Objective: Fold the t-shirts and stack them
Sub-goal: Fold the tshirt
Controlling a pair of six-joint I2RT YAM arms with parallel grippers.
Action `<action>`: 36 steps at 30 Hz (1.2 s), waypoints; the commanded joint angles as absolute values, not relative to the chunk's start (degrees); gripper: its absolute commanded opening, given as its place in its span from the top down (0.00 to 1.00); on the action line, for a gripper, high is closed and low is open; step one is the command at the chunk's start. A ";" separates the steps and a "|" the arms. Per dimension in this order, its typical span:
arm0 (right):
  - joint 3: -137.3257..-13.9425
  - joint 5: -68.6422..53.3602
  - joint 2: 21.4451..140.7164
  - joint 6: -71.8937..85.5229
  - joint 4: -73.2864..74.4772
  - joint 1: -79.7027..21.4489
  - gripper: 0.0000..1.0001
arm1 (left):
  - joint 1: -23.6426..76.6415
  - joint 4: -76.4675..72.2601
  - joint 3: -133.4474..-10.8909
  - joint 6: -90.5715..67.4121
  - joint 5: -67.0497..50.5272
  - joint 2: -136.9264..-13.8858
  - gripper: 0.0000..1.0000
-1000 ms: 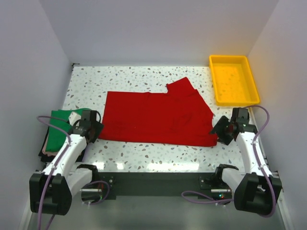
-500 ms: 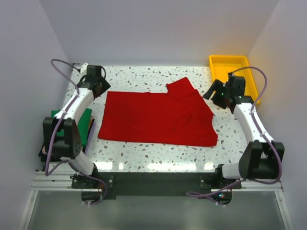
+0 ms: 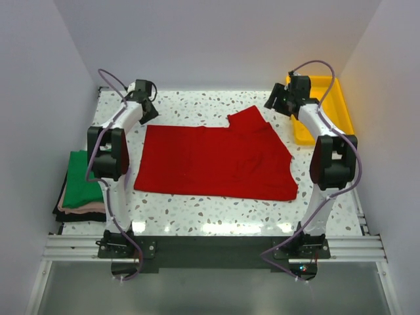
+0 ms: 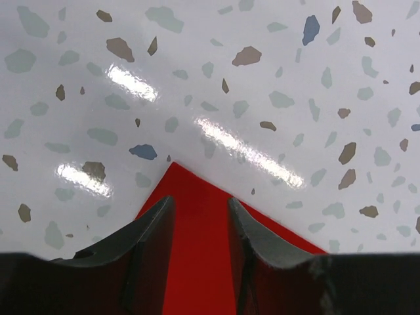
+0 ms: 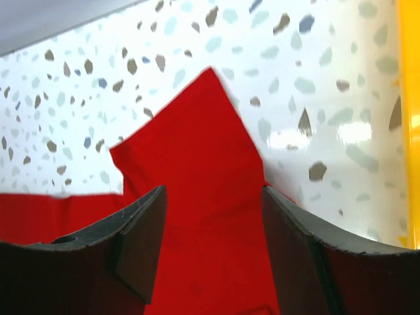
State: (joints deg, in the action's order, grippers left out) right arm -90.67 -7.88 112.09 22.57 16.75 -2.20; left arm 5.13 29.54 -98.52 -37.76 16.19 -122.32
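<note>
The bright red t-shirt lies spread flat across the middle of the table, one sleeve pointing to the far side. My left gripper is open over its far left corner; in the left wrist view the fingertips straddle the red corner. My right gripper is open by the far sleeve; in the right wrist view the gripper hangs above the red sleeve. The dark green t-shirt lies folded at the left edge.
A yellow plastic tray stands at the far right, close to my right arm, and its rim shows in the right wrist view. The green shirt rests on other folded cloth. White walls close in the table.
Both arms have swung from the near corners of the red shirt out to its far side. The left gripper is now over the far left corner and the right over the far sleeve. The shirt has not moved.
</note>
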 commanded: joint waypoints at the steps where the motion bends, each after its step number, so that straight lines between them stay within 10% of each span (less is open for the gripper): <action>1: -98.43 -5.98 114.69 19.95 14.68 -3.25 0.38 | 5.71 32.17 -102.13 -37.00 19.76 -124.97 0.58; 36: -129.17 10.89 145.62 7.74 29.88 -12.57 0.39 | 5.80 31.38 -102.30 -36.91 21.71 -130.52 0.92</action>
